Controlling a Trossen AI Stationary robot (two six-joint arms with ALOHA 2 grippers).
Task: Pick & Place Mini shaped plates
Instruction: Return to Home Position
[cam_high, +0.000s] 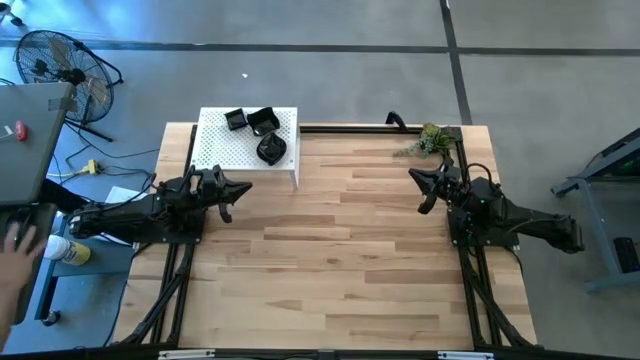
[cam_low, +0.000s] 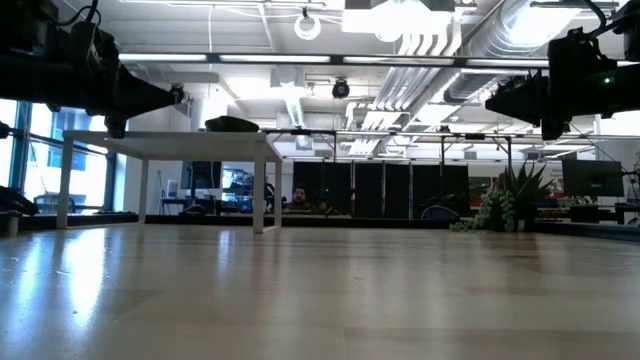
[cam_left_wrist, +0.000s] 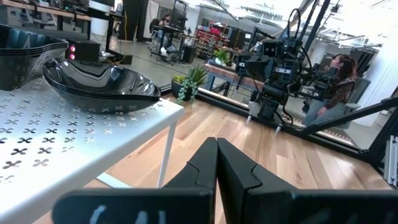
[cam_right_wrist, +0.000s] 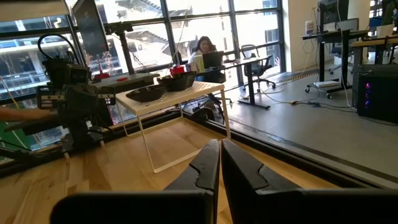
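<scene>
- Mini shaped plates: three black stacks on white perforated stand, table far-left corner.
- Left gripper, right gripper: fingers pressed together, empty, above table's left and right edges.
- Plates per stack: indistinct.

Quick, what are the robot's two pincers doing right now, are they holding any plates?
Left pincer: shut, holding nothing.
Right pincer: shut, holding nothing.
</scene>
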